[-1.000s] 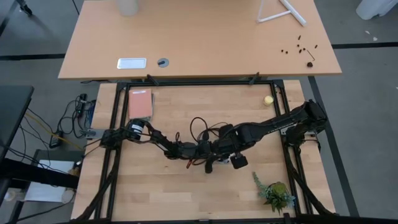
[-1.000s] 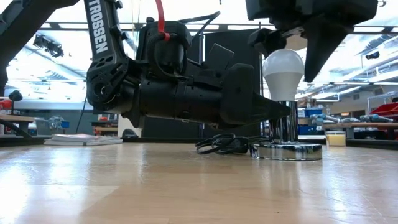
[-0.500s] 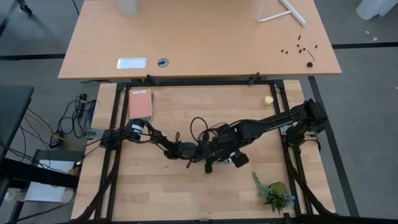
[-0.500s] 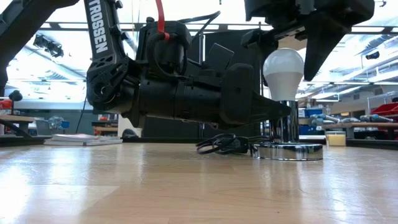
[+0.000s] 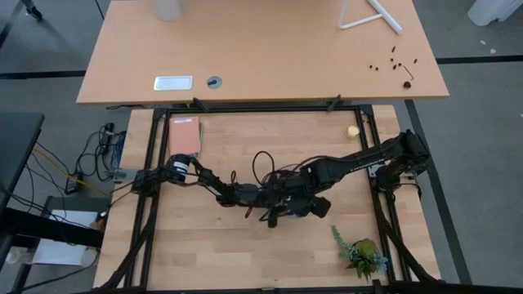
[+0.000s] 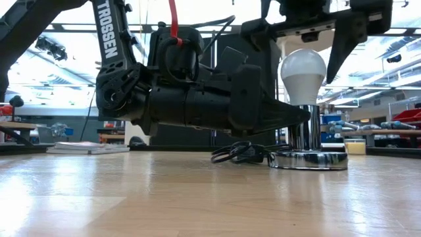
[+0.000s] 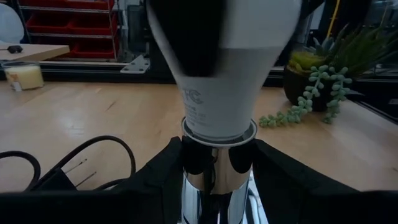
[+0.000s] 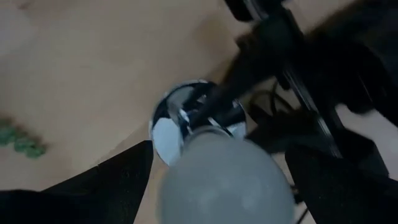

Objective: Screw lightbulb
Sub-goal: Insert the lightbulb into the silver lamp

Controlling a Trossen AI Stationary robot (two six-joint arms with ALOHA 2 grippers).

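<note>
Right gripper (image 6: 314, 33): poised directly above the lightbulb, fingers spread wide to either side of the glass; in the low view neither finger is seen to touch it, so nothing is grasped.
Left gripper (image 7: 217, 165): lying low and level over the bench, its two fingers closed against the chrome stem of the socket just under the bulb's collar, steadying it.
Bench (image 5: 204, 245): light wooden top inside a black frame; both arms meet a little toward the near edge from its centre.
Plant (image 5: 359, 253): small potted succulent near the bench's near right corner, well apart from the work.
Red book (image 5: 185, 135): flat at the far left corner.
Socket (image 6: 309, 157): round chrome base with an upright stem, standing on the bench, a black cord (image 6: 238, 153) coiled beside it.
Lightbulb (image 6: 303, 76): white, upright, screw end seated in the top of the stem; how far it is threaded cannot be told.
Yellow candle in a glass jar: near the bench's far right corner, not involved.
Risk, cross-threading: if the spread fingers close off-centre, the bulb could tilt in the stem and bind instead of turning.
Risk, slipping: smooth rounded glass may spin free in the fingers, leaving the bulb loose.
Risk, base turning: should the left hold slacken, the socket could rotate with the bulb or drag on its cord.
</note>
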